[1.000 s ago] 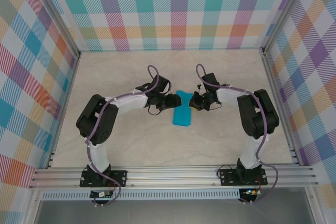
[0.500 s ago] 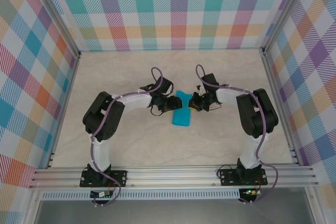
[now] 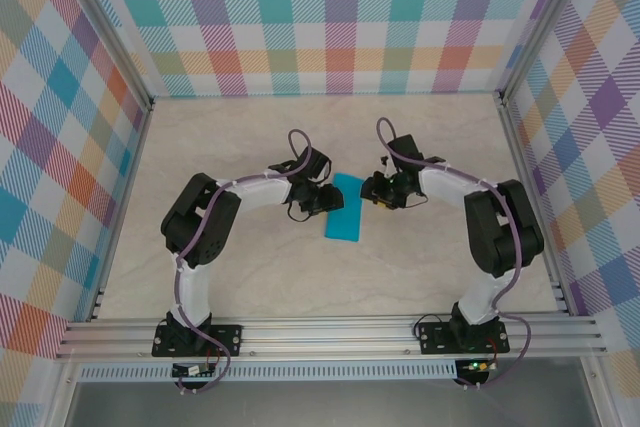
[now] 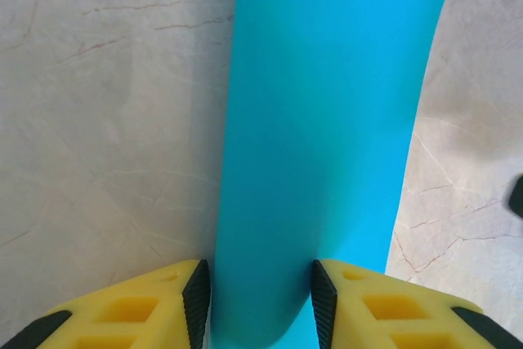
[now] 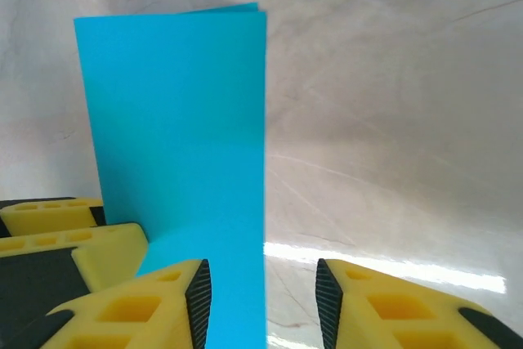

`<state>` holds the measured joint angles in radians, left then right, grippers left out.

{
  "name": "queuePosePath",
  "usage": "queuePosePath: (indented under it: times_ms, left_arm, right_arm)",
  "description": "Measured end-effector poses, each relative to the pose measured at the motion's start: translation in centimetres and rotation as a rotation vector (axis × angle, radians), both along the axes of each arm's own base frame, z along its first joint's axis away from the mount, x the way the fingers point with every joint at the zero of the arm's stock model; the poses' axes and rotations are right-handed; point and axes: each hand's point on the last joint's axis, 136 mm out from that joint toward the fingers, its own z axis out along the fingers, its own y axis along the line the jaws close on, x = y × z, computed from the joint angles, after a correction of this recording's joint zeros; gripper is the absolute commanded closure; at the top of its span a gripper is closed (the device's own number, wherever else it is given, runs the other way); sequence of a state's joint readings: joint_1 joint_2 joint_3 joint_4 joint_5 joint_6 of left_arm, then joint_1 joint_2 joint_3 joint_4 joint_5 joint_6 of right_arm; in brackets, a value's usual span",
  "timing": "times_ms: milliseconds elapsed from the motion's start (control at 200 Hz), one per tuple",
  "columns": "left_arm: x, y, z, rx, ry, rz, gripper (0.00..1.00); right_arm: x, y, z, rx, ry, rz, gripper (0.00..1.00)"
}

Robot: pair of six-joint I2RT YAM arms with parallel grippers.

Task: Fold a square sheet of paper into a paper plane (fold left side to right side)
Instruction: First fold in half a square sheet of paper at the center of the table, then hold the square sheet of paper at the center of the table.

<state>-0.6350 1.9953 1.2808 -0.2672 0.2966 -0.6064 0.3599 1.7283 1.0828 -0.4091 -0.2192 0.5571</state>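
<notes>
**Right hand lets go, left hand moves in on the fold**

And there's the release! The right gripper (image 3: 378, 190), pinched tight a second ago, now stands with its jaws apart. In the right wrist view there is bare tabletop between the paper's straight edge and its right finger (image 5: 392, 308). It holds nothing now.

The thin teal-blue sheet of paper (image 3: 343, 209) lies mid-table between the two arms as a tall, narrow rectangle, doubled over, so the left-to-right fold looks to be made. A second ago its far end showed a raised, notched outline from above. Now that end reads flat and square, as if the top layer has dropped into place with the release.

Meanwhile the left gripper (image 3: 322, 199) has come down lower and its jaws have been narrowing. In the left wrist view its black pads (image 4: 198, 300) sit either side of a blue strip of the sheet. The paper also runs on behind the right finger, so I cannot tell whether that is a true pinch or just a straddle.

On the pale marbled table (image 3: 230, 147) nothing else has shifted. My read is that the half-fold is laid but probably wants its crease pressed before the nose folds start.
</notes>
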Motion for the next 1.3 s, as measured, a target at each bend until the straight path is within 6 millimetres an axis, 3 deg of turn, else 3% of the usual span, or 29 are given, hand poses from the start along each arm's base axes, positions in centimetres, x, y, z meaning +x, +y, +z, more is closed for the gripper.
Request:
queuePosePath:
  times_ms: [315, 1165, 1300]
  left_arm:
    - [0.0, 0.0, 0.0, 0.003, 0.0, 0.002, 0.59]
    - [0.1, 0.0, -0.1, 0.007, 0.015, 0.025, 0.58]
    - [0.1, 0.0, -0.1, 0.008, 0.015, 0.025, 0.59]
  right_arm:
    - [-2.3, -2.2, -4.3, -0.135, 0.143, -0.007, 0.72]
    - [-2.3, -2.3, -4.3, -0.131, 0.148, -0.009, 0.71]
    - [-2.3, -2.1, -4.1, -0.117, 0.139, -0.007, 0.77]
